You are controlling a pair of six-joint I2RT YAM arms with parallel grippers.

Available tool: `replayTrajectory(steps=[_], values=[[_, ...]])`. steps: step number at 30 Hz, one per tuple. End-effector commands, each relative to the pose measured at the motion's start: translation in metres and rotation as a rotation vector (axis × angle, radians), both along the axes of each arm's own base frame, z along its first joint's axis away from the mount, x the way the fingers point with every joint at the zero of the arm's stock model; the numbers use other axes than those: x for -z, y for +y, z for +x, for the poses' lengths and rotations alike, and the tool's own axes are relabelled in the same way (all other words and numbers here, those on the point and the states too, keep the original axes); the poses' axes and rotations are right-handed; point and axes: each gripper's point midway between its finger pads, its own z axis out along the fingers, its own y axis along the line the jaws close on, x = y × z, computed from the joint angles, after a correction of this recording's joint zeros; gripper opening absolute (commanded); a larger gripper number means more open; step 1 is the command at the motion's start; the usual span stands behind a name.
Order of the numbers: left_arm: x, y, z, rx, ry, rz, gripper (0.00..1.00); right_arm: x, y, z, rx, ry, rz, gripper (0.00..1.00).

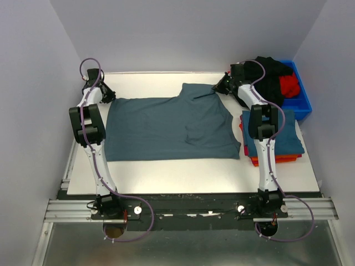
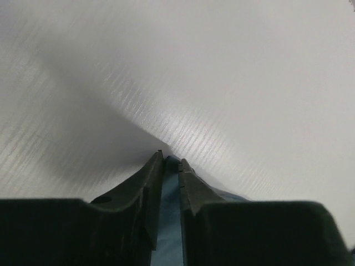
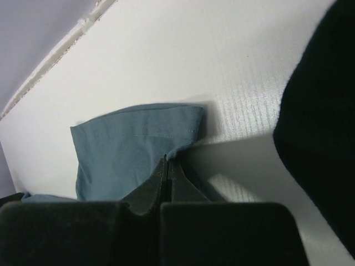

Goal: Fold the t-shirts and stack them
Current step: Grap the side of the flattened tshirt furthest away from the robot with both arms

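A teal-blue t-shirt (image 1: 166, 127) lies spread flat on the white table (image 1: 166, 169). My left gripper (image 1: 106, 95) is low at the shirt's far left corner. In the left wrist view its jaws (image 2: 170, 158) stand a narrow gap apart, astride the cloth's edge (image 2: 169, 221), which fills the gap. My right gripper (image 1: 217, 88) is at the far right sleeve. Its jaws (image 3: 168, 159) are shut on a fold of that sleeve (image 3: 127, 149). Folded t-shirts are stacked (image 1: 283, 141) at the right, blue on top of red and orange.
A blue plastic bin (image 1: 302, 102) at the back right corner holds a black shirt (image 1: 272, 75) and a red one (image 1: 289, 85). The black cloth (image 3: 321, 111) hangs close beside my right gripper. Walls enclose the table at the back and on both sides.
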Motion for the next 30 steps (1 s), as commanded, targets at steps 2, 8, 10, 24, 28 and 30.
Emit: replayTrajectory(steps=[2,8,10,24,28,30], values=[[0.015,0.005,-0.006,-0.005,0.049,0.016,0.15,-0.036,0.001,0.001,-0.029,-0.063,0.006,0.01],[0.000,0.013,0.001,0.003,0.015,0.071,0.00,-0.048,0.000,0.003,-0.040,-0.090,-0.003,0.01],[-0.007,0.014,0.000,-0.001,-0.012,0.078,0.00,-0.052,0.001,0.002,-0.045,-0.094,0.001,0.01],[-0.044,0.009,-0.008,0.008,-0.137,0.092,0.00,-0.061,-0.002,-0.009,-0.057,-0.104,-0.024,0.01],[-0.051,0.014,-0.012,-0.005,-0.141,0.114,0.00,-0.067,-0.003,-0.010,-0.060,-0.114,-0.022,0.01],[-0.054,0.015,-0.014,-0.008,-0.149,0.120,0.00,-0.071,-0.002,-0.010,-0.068,-0.121,-0.019,0.01]])
